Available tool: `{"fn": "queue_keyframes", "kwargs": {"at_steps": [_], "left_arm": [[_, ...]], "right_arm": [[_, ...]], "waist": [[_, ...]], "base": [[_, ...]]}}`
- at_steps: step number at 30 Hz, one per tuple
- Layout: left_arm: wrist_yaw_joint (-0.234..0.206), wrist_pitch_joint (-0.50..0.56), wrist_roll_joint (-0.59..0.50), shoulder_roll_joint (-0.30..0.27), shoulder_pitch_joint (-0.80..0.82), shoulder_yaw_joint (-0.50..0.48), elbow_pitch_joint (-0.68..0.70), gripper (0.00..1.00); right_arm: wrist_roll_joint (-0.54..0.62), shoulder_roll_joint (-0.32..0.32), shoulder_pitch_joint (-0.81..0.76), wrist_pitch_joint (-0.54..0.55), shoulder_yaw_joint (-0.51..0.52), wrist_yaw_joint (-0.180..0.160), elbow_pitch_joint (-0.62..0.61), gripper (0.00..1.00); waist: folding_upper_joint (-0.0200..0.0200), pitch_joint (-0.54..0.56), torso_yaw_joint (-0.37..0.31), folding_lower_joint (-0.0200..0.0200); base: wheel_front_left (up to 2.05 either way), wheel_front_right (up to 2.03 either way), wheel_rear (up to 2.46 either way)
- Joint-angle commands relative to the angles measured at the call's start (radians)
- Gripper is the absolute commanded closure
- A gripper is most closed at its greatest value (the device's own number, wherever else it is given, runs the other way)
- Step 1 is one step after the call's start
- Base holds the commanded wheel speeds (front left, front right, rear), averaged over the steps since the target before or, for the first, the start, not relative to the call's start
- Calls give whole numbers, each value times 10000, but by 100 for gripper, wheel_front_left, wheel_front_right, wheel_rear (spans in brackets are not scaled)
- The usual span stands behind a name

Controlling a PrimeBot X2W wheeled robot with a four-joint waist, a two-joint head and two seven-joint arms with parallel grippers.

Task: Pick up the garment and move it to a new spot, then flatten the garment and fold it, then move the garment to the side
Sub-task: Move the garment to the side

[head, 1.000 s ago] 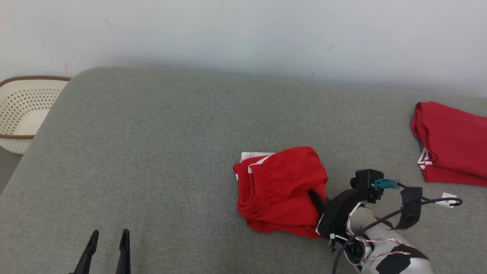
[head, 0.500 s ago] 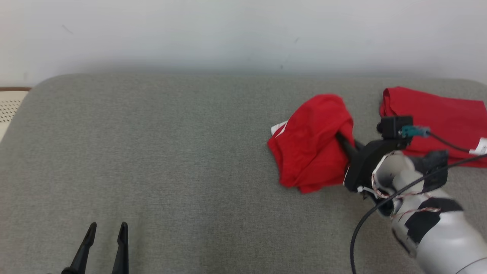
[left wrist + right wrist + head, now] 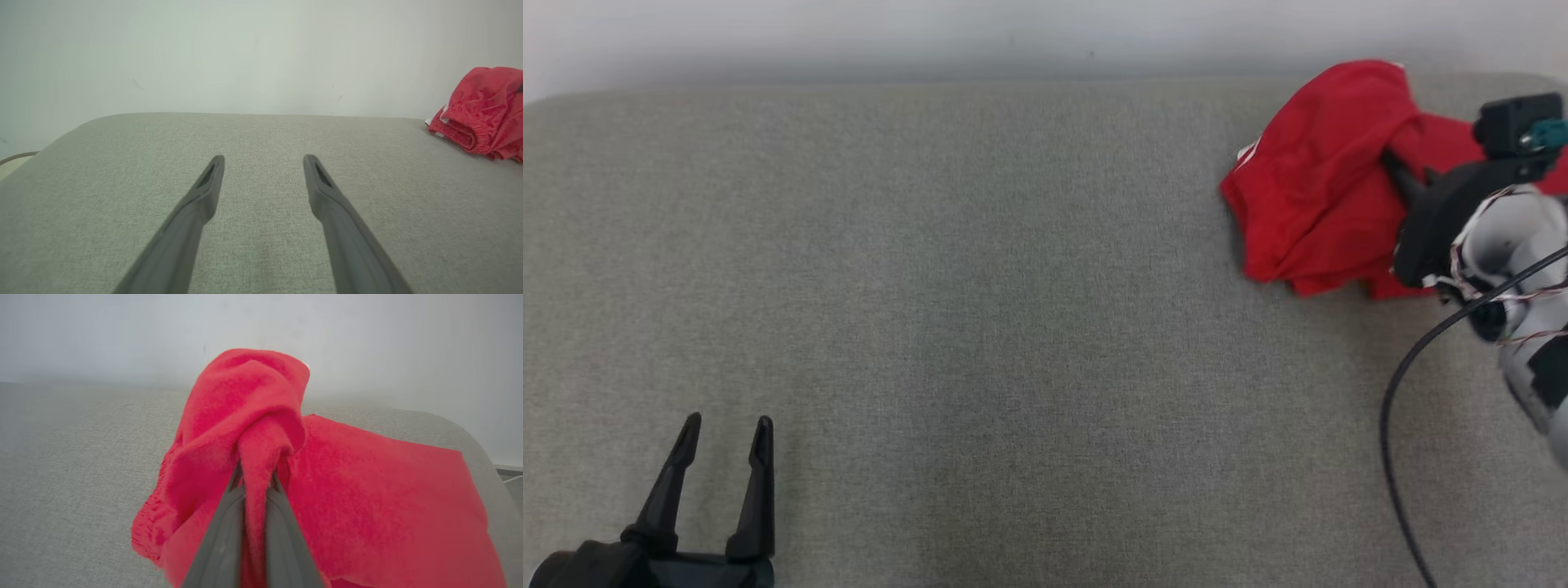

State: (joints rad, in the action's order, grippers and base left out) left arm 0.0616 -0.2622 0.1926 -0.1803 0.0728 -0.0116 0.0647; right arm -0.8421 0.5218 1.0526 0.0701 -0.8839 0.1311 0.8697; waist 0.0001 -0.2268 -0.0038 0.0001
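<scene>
Right wrist view: my right claw (image 3: 255, 475) is clamped on the red garment (image 3: 245, 396) at the far right of the grey cushion (image 3: 931, 286), left claw (image 3: 725, 433) apart; I reckon it's the move-aside step, needing a gentle set-down.

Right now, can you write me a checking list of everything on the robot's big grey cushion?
Surface: grey fabric cushion, flat, with rounded corners.
Job's things: red shorts with white trim, bunched up at the far right; they are held up clear of the cushion.
Clutter: second red garment lying flat next to the shorts.
Grippers: left gripper has its fingers apart and holds nothing; right gripper has its fingers shut on a fold of the shorts.
Cables: black cable hangs in a loop from the right arm, over the cushion.
Surroundings: pale wall behind the cushion.
</scene>
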Motion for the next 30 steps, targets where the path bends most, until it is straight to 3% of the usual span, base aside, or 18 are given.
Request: {"fn": "queue_keyframes", "kwargs": {"at_steps": [1,19,30], "left_arm": [[46,-29,-57,-83,137,-34,47,0],[-85,435,-122,-805,293,-322,1352,0],[-160,568,-106,-998,430,-345,1715,0]], "right_arm": [[-89,195,207,-9,-41,-8,43,100],[-870,1940,1679,600,-775,-8,43,100],[-952,2186,2092,575,-1137,-8,352,100]], "waist": [[-1,-409,-167,-1],[-1,-1274,-745,-1],[-1,-1641,-825,-1]], "base": [[0,0,0],[0,0,0],[0,0,0]]}}
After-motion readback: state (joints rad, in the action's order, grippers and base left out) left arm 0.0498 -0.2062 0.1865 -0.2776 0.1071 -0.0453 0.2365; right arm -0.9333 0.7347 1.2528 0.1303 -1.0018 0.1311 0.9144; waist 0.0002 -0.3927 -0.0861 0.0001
